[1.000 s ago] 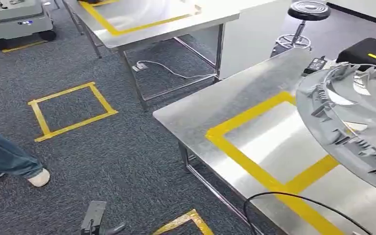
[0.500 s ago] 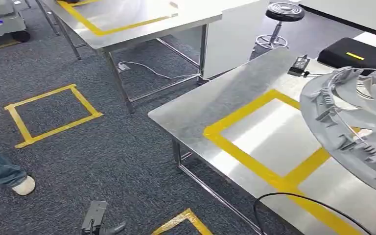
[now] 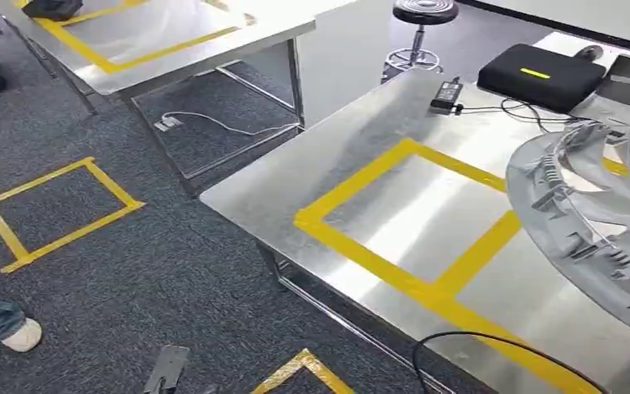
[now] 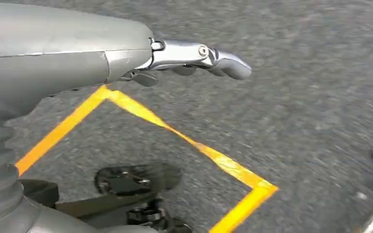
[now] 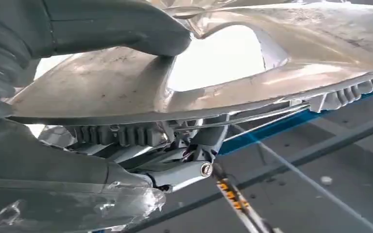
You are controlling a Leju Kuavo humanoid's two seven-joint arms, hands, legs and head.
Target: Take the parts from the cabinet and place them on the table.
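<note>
Right wrist view: the right hand [image 5: 141,145] is gripping a large grey plastic part [image 5: 252,73] — the thick thumb is pressing on its smooth curved face while darker fingers [image 5: 184,172] are hooking under the ribbed rim. The hold is looking secure, though how deep the fingers are reaching I cannot tell.

In the head view, the part [image 3: 603,222] is hanging above the right edge of the steel table [image 3: 295,176], overlapping the right side of a yellow tape rectangle [image 3: 402,217] marked on the worktop. Whether it is touching the surface yet cannot be told.

In the left wrist view, the left hand [image 4: 194,58] is hanging beside the body over grey carpet, holding nothing, fingers lightly bent.

To do this step well, I judge the part should be lowered flat, rim down, with the fingers slipping out only once the steel is bearing the weight — the under-rim fingers could get pinched otherwise.

Room for moving: the taped rectangle is bare, and the near edge of the table has open worktop. Along the far edge are lying a black box [image 3: 541,78], a power adapter [image 3: 445,94] and its thin cables [image 3: 533,111]; a black cable [image 3: 492,341] is looping over the near-right corner. On the carpet, a person's shoe [image 3: 20,335] is showing well apart from the table.
</note>
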